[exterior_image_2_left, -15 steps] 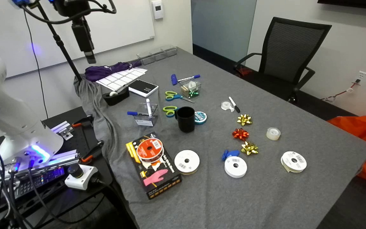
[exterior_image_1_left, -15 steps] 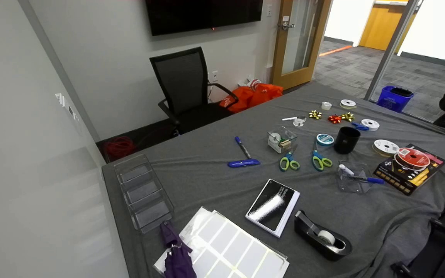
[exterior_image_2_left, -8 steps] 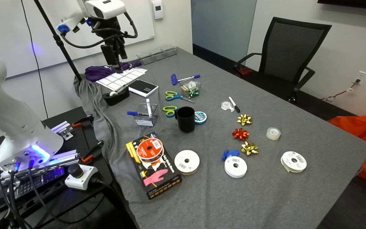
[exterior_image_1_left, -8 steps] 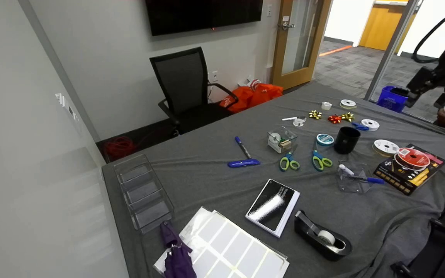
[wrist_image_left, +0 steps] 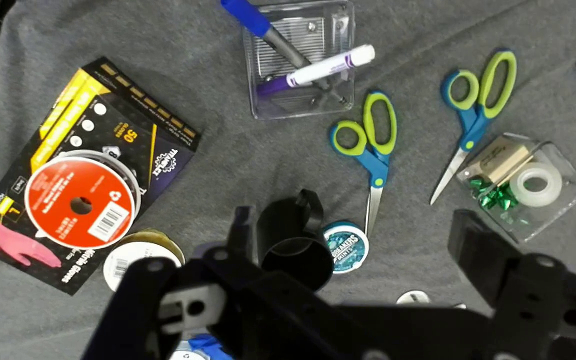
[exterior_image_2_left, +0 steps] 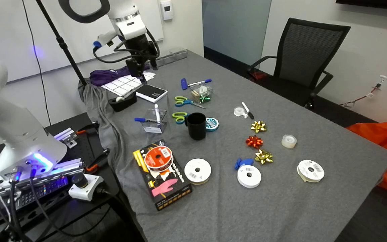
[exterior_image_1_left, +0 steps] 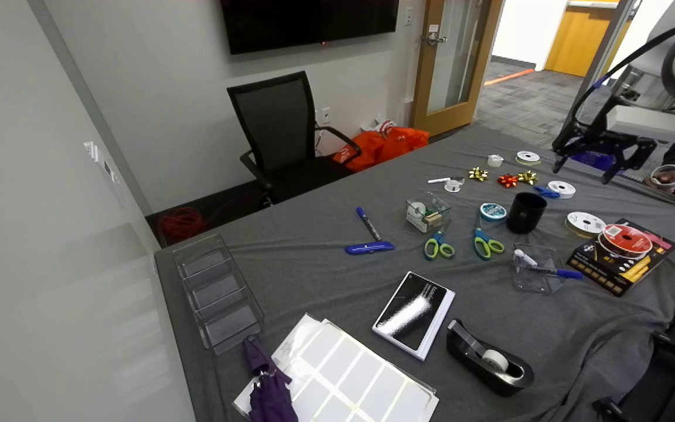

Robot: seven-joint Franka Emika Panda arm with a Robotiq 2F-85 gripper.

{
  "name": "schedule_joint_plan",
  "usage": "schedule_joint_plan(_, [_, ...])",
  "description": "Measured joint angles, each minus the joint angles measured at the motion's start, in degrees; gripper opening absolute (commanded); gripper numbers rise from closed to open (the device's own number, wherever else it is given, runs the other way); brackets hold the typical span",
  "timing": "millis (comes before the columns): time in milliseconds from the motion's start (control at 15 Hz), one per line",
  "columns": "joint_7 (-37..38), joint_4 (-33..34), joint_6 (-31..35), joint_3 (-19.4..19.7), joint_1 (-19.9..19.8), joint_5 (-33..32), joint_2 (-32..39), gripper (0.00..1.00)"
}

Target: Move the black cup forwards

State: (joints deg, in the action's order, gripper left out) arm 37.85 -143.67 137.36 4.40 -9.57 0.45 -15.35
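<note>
The black cup [exterior_image_1_left: 526,213] stands upright on the grey cloth. It also shows in an exterior view [exterior_image_2_left: 197,126] with its handle, and in the wrist view [wrist_image_left: 283,222] with its mouth towards the camera. My gripper [exterior_image_1_left: 583,171] is open and empty, high above the table; it also shows in an exterior view [exterior_image_2_left: 148,74]. In the wrist view my gripper [wrist_image_left: 352,220] has its fingers wide apart. The cup appears between them, close beside the left finger in the picture, well below it. Part of the cup's lower rim is hidden by the gripper.
A round mint tin [wrist_image_left: 346,248] sits right beside the cup. Scissors [wrist_image_left: 378,165] and a clear tray with markers [wrist_image_left: 300,60] are near. A glove box [exterior_image_2_left: 163,181] carries a red ribbon spool [exterior_image_2_left: 159,156]. A white spool [exterior_image_2_left: 197,170] lies close to the cup.
The arm has come into an exterior view from its right edge and moved out over the table, lowering the gripper. The cup and the other table items have not moved.
</note>
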Motion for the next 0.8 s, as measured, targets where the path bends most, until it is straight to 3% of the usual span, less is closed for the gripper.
schedule_joint_plan(467, [14.3,2.8,10.6,-0.3,-0.2,-5.0,9.6,1.00])
schedule_joint_plan(800, [18.6,4.8,11.6,-0.3,-0.2,-8.4,12.7,1.00])
